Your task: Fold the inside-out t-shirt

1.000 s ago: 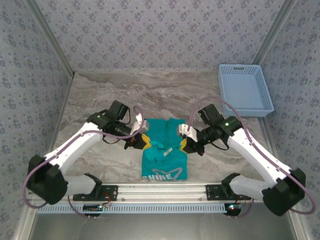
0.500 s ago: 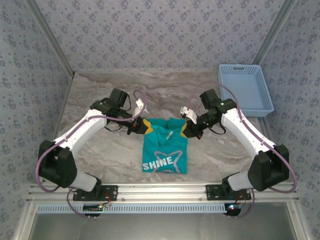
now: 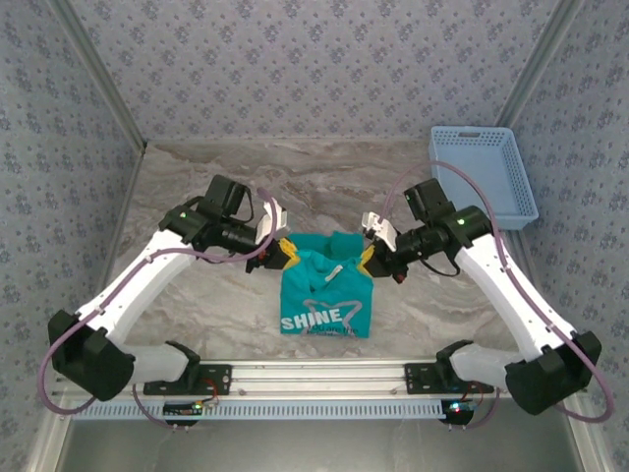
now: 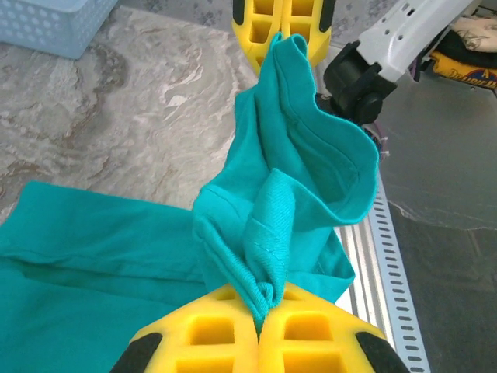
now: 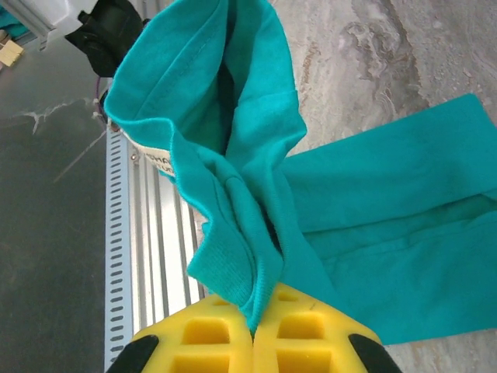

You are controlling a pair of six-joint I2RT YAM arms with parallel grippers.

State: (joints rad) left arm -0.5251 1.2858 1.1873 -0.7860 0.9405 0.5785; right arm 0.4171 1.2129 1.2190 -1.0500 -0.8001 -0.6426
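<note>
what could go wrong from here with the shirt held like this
1. The left fingers and right fingers each pinch only a small bunch of the shirt edge; a tug apart could pull it free.
2. The shirt sags in folds between them, so it may land creased.
3. Its lower end lies close to the rail and could snag there.

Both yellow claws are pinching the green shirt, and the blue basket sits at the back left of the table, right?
Not quite. The blue basket sits at the back right of the table, as the top view shows. The rest holds: the left gripper and the right gripper both pinch the green t-shirt.
</note>
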